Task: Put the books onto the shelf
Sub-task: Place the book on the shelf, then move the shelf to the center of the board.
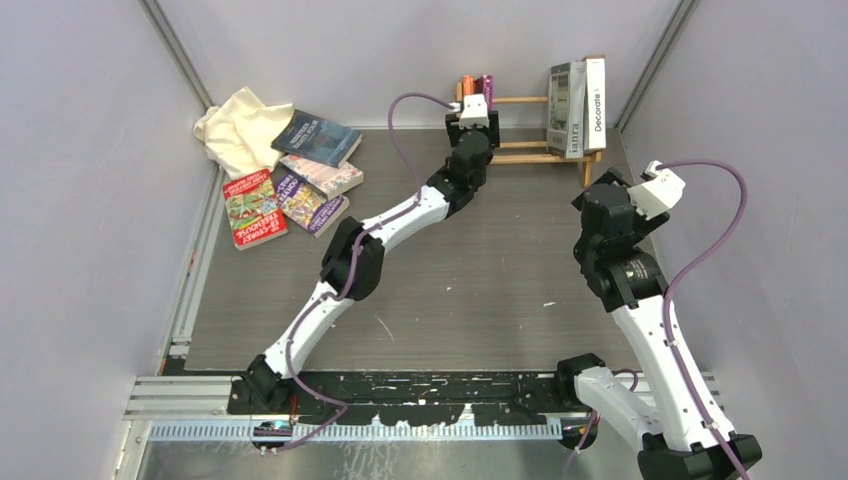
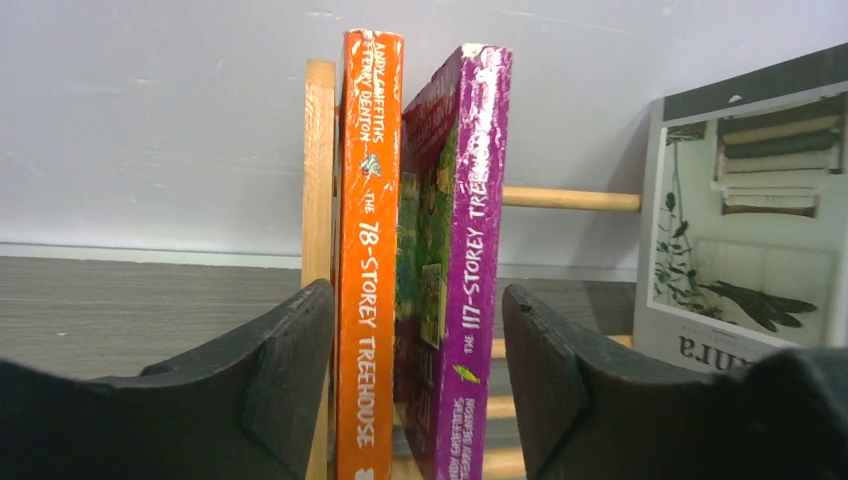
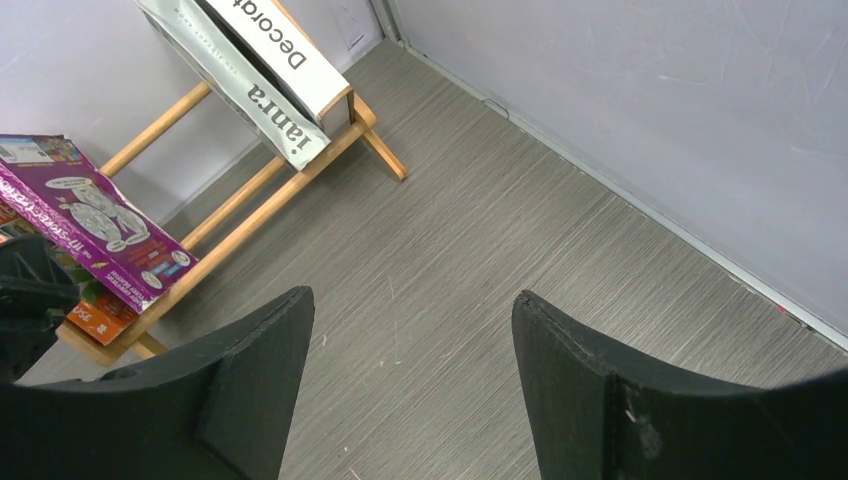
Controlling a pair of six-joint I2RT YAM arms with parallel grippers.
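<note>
The table (image 1: pixel 450 300) is a grey board with a fine streaked grain, and everything is kept toward its far edge. The shelf (image 1: pixel 525 128) is set there against the back wall. It is a light wooden rack of thin slats and round rails with open frame ends, so thin books can only be kept upright by being leaned on an end or on each other.

The unshelved books (image 1: pixel 300 180) lie flat in a loose overlapping heap at the far left, partly on a crumpled cream cloth (image 1: pixel 240 125); about four glossy covers are seen.

The right hand (image 3: pixel 410 310) is held over bare table in front of the shelf's right end, fingers wide apart and empty (probably kept clear while the other arm works).

At that end, the white "Decorate" volume (image 1: pixel 596 100) and a grey magazine (image 1: pixel 568 110) are propped against the frame.

The left hand (image 2: pixel 415 300) is at the shelf's left end, its dark fingers parted on either side of two paperbacks and not clamped on them. The orange book (image 2: pixel 368 250) is stood against the end post. The purple book (image 2: pixel 465 250), with a scuffed spine, is tilted, its top leaning away from the orange one, so it is judged liable to tip.
</note>
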